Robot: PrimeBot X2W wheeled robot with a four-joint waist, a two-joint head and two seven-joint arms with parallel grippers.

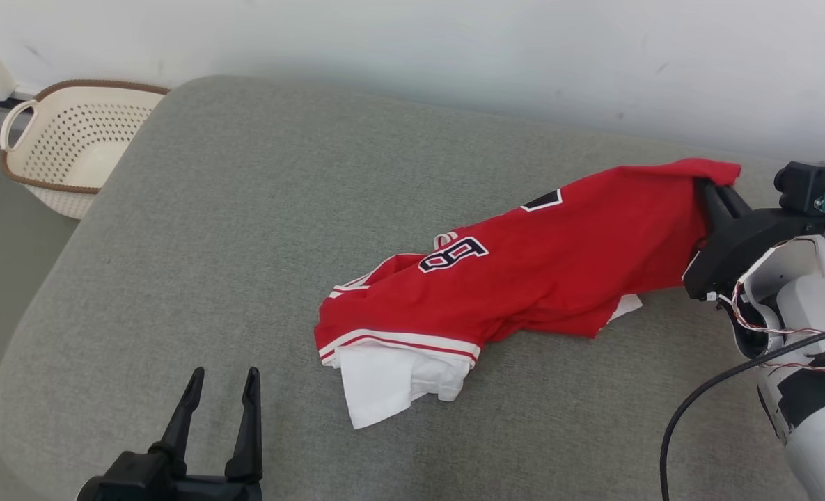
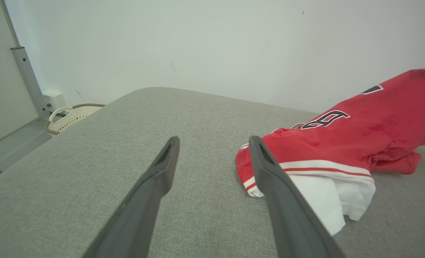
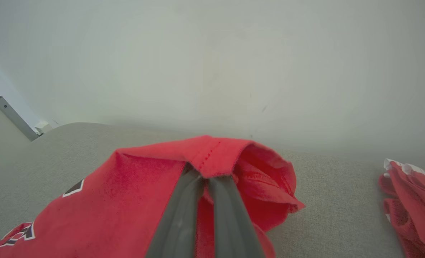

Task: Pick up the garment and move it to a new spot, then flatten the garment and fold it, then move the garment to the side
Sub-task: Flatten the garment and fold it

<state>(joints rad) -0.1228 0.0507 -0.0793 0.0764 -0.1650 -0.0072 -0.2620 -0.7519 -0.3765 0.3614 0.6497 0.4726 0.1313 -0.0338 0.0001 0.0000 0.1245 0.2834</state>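
Observation:
The garment point(image 1: 523, 278) is a red jersey with white trim, a black-and-white number and a white layer sticking out at its near end. It lies crumpled on the grey cushion point(image 1: 245, 229), stretched toward the right. My right gripper point(image 1: 706, 186) is shut on the jersey's far right edge and holds that end lifted off the cushion. In the right wrist view the two dark fingers press together into a red fold point(image 3: 212, 157). My left gripper point(image 1: 221, 390) stands open near the front edge, left of the jersey point(image 2: 341, 143), with nothing between its fingers point(image 2: 164, 168).
A cream perforated basket point(image 1: 71, 146) with a brown rim sits on the floor beyond the cushion's far left corner. A pale wall runs behind the cushion. Another piece of red cloth point(image 3: 413, 200) lies at the right edge of the right wrist view.

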